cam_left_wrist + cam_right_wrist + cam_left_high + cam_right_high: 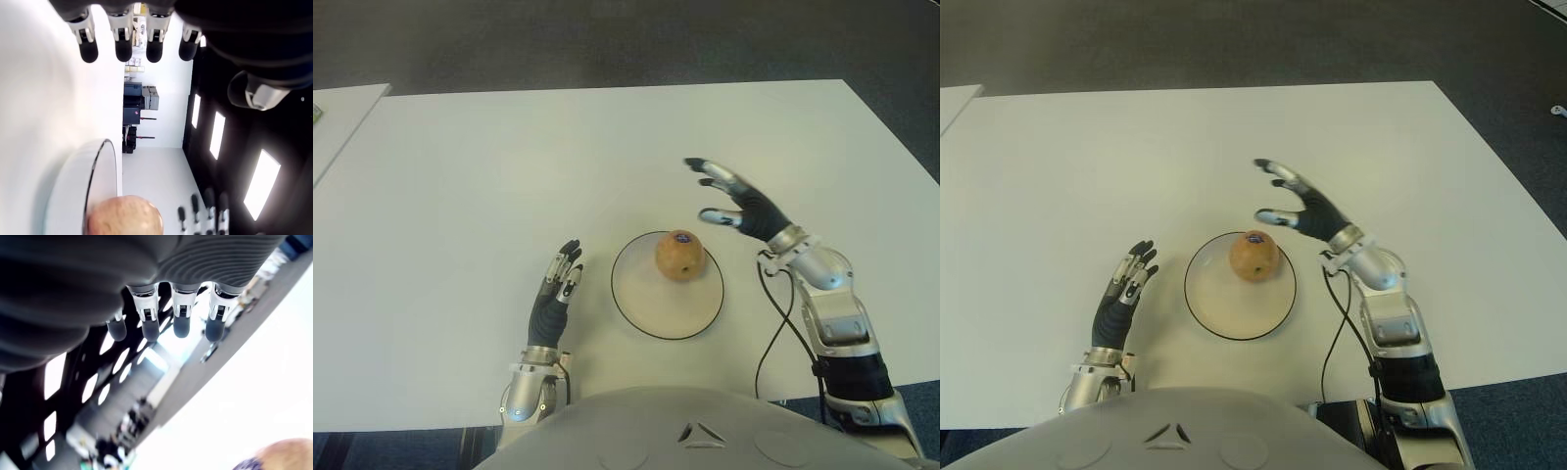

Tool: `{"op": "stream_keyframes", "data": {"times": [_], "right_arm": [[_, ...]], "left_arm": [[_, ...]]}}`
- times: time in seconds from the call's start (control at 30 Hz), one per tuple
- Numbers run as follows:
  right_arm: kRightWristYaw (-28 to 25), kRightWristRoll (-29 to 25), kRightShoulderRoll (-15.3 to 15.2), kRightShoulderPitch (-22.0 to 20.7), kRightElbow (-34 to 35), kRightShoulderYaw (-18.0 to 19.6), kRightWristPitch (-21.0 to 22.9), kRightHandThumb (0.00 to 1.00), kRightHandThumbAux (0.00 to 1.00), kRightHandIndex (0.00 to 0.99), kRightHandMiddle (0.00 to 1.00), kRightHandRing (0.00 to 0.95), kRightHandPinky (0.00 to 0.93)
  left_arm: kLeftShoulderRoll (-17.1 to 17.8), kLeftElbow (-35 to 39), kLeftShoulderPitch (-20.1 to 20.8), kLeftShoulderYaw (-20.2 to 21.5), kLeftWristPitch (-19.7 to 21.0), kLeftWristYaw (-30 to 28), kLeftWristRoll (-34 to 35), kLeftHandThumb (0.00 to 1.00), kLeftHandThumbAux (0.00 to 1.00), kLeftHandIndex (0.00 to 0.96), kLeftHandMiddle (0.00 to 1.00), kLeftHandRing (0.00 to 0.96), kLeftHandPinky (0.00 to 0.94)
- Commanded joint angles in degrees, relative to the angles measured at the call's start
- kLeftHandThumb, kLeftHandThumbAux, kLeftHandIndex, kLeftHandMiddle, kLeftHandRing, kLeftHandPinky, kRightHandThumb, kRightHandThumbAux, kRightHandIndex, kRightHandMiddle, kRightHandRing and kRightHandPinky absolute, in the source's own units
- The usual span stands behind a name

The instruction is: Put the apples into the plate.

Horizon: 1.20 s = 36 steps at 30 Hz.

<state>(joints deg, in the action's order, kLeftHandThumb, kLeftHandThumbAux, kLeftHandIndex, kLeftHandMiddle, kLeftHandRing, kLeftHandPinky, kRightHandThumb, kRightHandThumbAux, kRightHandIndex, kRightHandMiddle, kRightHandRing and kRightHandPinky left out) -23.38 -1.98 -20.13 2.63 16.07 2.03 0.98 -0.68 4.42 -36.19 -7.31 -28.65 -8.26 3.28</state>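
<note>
A plain white table [460,196] stands over dark grey carpet [607,39]. One apple [680,255] sits in the black-rimmed plate [641,308]. The right hand [739,201] hovers beside it, fingers spread wide, empty; the left hand [558,289] shows left of the plate, fingers relaxed, empty.

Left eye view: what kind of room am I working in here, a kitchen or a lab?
Likely a lab or office, not a kitchen: a plain white table stands on dark grey carpet, bare apart from one plate holding an apple. Both hands, left and right, are open.
</note>
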Motion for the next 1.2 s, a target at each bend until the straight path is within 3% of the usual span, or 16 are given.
{"op": "stream_keyframes", "data": {"times": [0.03, 0.17, 0.4, 0.77, 1.2], "right_arm": [[2.8, -10.7, 5.3, 8.6, -4.6, 8.9, 5.0, 0.102, 0.399, 0.016, 0.016, 0.000, 0.000], [4.5, -14.6, 9.0, 13.5, -5.4, 11.3, 4.5, 0.097, 0.391, 0.049, 0.045, 0.002, 0.009], [7.1, -18.9, 13.9, 16.9, -4.1, 12.5, 4.8, 0.119, 0.362, 0.115, 0.111, 0.052, 0.075], [7.3, -18.5, 16.1, 18.8, -4.4, 12.1, 1.3, 0.153, 0.352, 0.153, 0.166, 0.109, 0.118], [3.8, -16.8, 18.9, 23.6, -8.0, 8.2, -7.8, 0.169, 0.382, 0.183, 0.195, 0.145, 0.145]], "left_arm": [[-1.1, 0.2, -1.1, -0.4, -1.0, 0.7, 0.8, 0.020, 0.282, 0.000, 0.000, 0.000, 0.000], [-1.3, 0.8, -1.4, -0.3, -0.6, 0.5, 2.4, 0.034, 0.277, 0.000, 0.000, 0.000, 0.000], [-1.1, 2.7, -2.4, 0.0, 0.2, 0.2, 4.0, 0.054, 0.278, 0.000, 0.000, 0.000, 0.000], [-0.8, 4.8, -4.5, 0.7, 2.2, 1.2, 3.2, 0.050, 0.296, 0.000, 0.000, 0.000, 0.000], [-1.5, 3.8, -5.9, 0.5, 1.8, -1.1, 9.6, 0.070, 0.320, 0.000, 0.000, 0.000, 0.000]]}}
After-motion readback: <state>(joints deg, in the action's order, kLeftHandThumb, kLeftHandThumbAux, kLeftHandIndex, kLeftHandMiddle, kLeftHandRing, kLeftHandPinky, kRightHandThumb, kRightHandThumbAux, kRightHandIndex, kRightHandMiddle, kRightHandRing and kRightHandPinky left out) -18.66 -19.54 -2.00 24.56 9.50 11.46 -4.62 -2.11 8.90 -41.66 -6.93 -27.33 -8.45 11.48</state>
